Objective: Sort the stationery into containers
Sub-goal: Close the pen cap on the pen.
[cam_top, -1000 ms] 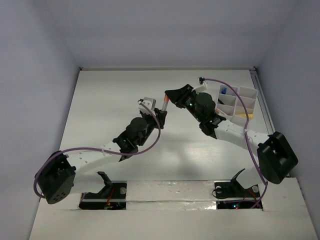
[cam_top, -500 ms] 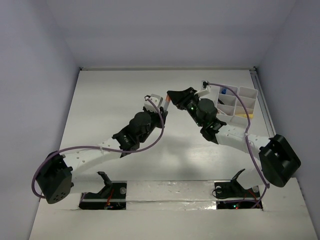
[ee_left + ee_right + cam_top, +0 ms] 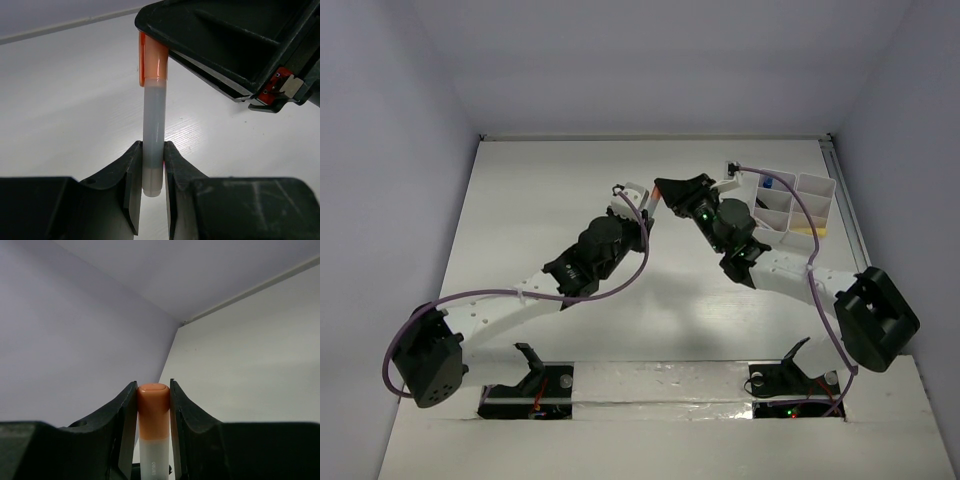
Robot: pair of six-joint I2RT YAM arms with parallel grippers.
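Even bright light, soft shadows

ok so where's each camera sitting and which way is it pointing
top external: fixed above and behind the arm bases, looking down on the white table, the white compartmented plastic tray and both arms.
right wrist: on the right arm, looking along the right gripper, shut on the orange-capped white plastic marker, toward the wall.
left wrist: along the left gripper, shut on the marker's barrel.
shared: both wrist views show the marker.
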